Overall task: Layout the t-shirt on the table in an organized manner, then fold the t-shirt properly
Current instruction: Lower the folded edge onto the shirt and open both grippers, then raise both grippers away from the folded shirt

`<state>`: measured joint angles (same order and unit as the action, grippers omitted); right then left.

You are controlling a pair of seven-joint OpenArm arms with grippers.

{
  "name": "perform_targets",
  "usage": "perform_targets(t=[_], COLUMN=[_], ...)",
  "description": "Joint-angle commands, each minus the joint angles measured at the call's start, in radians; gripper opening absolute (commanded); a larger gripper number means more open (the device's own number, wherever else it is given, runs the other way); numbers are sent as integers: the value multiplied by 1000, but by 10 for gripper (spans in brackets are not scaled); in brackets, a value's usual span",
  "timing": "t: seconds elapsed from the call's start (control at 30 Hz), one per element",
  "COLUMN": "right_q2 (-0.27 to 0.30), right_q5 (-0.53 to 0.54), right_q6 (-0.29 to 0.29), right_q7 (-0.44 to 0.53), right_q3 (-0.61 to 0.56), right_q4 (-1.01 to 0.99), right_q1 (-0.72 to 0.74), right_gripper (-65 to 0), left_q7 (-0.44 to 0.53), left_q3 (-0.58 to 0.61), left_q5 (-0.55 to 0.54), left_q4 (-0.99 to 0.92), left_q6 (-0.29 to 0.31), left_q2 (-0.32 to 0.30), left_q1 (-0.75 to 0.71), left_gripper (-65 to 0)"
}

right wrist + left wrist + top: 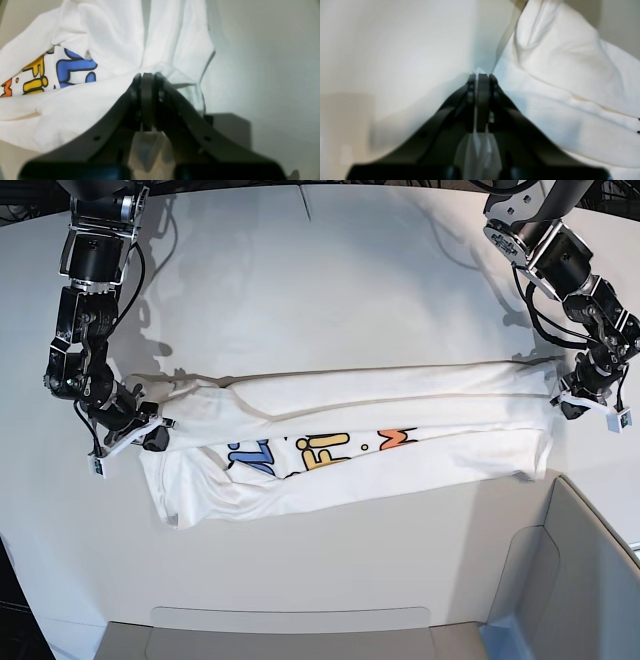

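Note:
The white t-shirt (pixel 350 440) hangs stretched in a long band between my two grippers above the table (pixel 330 290), its lower part sagging onto the surface. Blue, yellow and orange letters (pixel 300 450) show on the front. My left gripper (pixel 568 395), on the base view's right, is shut on the shirt's edge; in the left wrist view white cloth (pixel 565 75) spreads right of the closed gripper (pixel 482 75). My right gripper (pixel 160 430) is shut on the other end; the right wrist view has cloth and print (pixel 72 67) bunched at the gripper (pixel 147 75).
A grey-white plastic bin (pixel 560 580) stands at the near right corner, its rim running along the table's front edge (pixel 290 620). A faint seam line (pixel 305 205) crosses the far tabletop. Both arms reach in from the far corners.

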<state>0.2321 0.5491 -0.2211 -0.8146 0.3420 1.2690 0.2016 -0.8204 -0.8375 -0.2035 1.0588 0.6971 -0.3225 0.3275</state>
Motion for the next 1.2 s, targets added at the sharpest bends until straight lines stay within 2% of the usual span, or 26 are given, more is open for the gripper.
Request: perform_targets(t=[0.0,0.17,0.33,0.4,0.6,0.83,1.0,1.17], right_q2=[13,16,25,31,31,22,22,22], right_q5=[10,10,10,12,12,15,16,18], right_q6=[-2,-2,-2,-2,-2,-2,-2,-2], right_q7=[28,25,25,24,24,24,24,24], right_q3=[4,2,2,2,2,2,2,10], right_q4=[16,25,25,25,70,185,301,397], right_q1=[25,26,40,42,42,25,-18,-69], right_gripper=[-650,-650,-650,-650,-650,-516,-481,-476], left_q7=[28,28,28,28,23,16,14,14], left_q3=[1,1,1,1,1,-1,-3,-1], left_q5=[-14,-14,-14,-14,-15,-20,-21,-21], left_q4=[16,19,21,21,21,137,291,401], left_q6=[1,1,1,1,1,1,1,1], left_q2=[-27,-25,-25,-25,-28,-22,4,44], left_q1=[22,22,22,19,17,15,-28,-87], left_gripper=[-650,-636,-466,-435,-429,-430,-428,-427])
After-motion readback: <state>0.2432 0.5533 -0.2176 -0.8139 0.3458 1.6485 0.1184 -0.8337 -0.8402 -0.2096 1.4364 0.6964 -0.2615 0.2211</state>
